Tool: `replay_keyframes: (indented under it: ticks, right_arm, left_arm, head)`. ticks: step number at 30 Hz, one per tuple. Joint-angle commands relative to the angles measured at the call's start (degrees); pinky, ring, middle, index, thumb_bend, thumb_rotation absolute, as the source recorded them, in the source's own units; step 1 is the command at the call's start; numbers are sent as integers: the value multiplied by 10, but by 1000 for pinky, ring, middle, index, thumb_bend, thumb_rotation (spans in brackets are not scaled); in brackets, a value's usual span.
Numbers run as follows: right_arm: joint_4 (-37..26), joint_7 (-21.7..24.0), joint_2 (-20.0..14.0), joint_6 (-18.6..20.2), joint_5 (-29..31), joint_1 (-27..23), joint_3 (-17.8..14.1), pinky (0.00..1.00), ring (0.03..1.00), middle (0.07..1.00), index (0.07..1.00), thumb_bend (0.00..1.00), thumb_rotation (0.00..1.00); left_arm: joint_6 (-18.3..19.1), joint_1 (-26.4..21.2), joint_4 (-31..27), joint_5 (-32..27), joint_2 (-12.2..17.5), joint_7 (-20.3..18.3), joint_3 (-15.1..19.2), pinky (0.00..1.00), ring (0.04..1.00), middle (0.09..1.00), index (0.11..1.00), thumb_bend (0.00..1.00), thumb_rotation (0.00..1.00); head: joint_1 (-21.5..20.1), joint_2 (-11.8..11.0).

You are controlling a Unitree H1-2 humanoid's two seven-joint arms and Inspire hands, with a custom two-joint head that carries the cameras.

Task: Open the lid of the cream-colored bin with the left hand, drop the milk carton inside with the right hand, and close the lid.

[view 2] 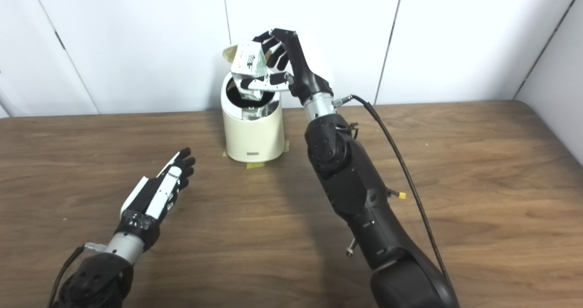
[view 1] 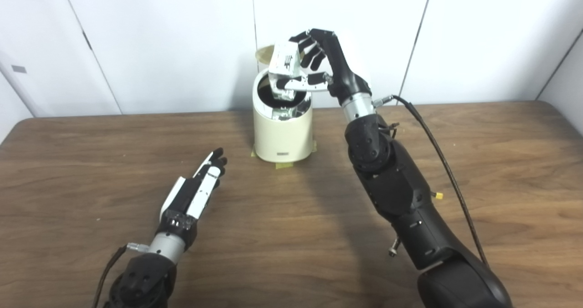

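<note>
Holding the milk carton in my right hand over the open bin, upper centre of frame. Lid up; release and closing remain. Left hand is held open above the table.

The cream-colored bin is a squat round cylinder standing upright on the wooden counter, near its far edge, with bits of yellowish tape showing at its base. Its lid is raised, tipped up behind the dark round opening. The milk carton is white with dark print and looks crumpled. It hangs tilted directly over the opening, its lower end at or just inside the rim, held between fingers.
</note>
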Motion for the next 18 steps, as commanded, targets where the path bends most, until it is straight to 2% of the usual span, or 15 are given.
replay_keyframes:
  ticks: [1, 13, 18]
  right_arm:
    - [-6, -13, 2, -31, 4, -39, -3, 319, 406, 498, 515, 497, 0]
    - [41, -39, 14, -45, 24, -41, -18, 352, 422, 503, 492, 501, 0]
    - [49, -49, 14, -56, 25, -40, -19, 416, 427, 482, 516, 503, 0]
  left_arm:
    - [-11, -15, -21, 9, -4, 10, -1, 1000, 978, 972, 1000, 459, 940]
    - [-7, -11, -24, 13, -9, 15, -2, 1000, 989, 975, 1000, 459, 951]
    - [-4, -10, -29, 18, -7, 17, -2, 1000, 988, 971, 1000, 471, 949]
  head:
    - [0, 1]
    - [3, 5]
    - [1, 9]
